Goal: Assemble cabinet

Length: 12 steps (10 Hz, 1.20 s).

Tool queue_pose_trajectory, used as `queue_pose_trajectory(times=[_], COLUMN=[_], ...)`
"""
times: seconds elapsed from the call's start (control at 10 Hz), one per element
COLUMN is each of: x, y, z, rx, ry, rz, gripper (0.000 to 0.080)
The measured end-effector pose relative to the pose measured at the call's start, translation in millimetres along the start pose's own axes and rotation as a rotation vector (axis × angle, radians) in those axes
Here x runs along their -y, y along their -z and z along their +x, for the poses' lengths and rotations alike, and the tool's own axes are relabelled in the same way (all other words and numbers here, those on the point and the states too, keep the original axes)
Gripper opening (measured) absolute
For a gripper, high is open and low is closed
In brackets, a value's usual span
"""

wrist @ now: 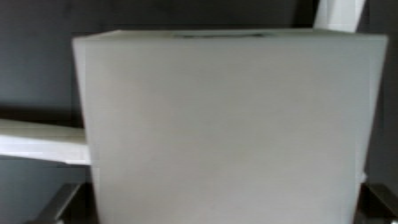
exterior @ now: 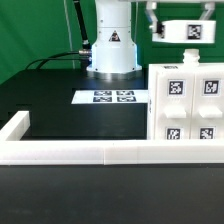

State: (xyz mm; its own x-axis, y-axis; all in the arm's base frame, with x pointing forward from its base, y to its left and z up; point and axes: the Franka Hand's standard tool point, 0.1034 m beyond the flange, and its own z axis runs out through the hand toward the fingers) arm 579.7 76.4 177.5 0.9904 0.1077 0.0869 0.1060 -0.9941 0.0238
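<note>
Starting at the exterior view's left edge of the worktop [exterior: 50, 105], the low white rail [exterior: 60, 152] turns the near left corner and runs along the whole near edge. Inside it there is open black surface from the left edge to the middle.

Moving toward the centre, the arm's base [exterior: 112, 45] stands at the far edge, and the marker board [exterior: 113, 97] lies flat just in front of it. There is free black surface to the left of the board.

Further to the exterior view's right, the cabinet [exterior: 160, 110] sits in the near right corner, hard against the near rail. It stands upright with its top face level, and its tagged fronts [exterior: 177, 88] face the near edge in two rows. The edge of the picture cuts off its right side, so its long axis cannot be told. No gap shows between it and the marker board.

Above the cabinet's far edge, well off the surface, a white block [exterior: 185, 30] hangs level. Its long axis runs parallel to the near edge and its tag faces forward.

In the wrist view that block [wrist: 222, 130] fills almost everything, plain and white. A dark, blurred finger [wrist: 63, 203] presses on each flank, so the jaws are clamped on the white block.
</note>
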Motion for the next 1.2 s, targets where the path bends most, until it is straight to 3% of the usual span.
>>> queue_pose_trajectory(times=[0.3,0.9,1.2], x=[-1.1,0.5,2.5], y=[-11.2,-25.5,-25.6], z=[21.3,17.3,19.4], rx=[0.004,0.023,-0.032], ry=[0.027,0.052,0.049], rz=[-0.003,-0.004,-0.002], gripper=[0.0563,0.0563,0.0563])
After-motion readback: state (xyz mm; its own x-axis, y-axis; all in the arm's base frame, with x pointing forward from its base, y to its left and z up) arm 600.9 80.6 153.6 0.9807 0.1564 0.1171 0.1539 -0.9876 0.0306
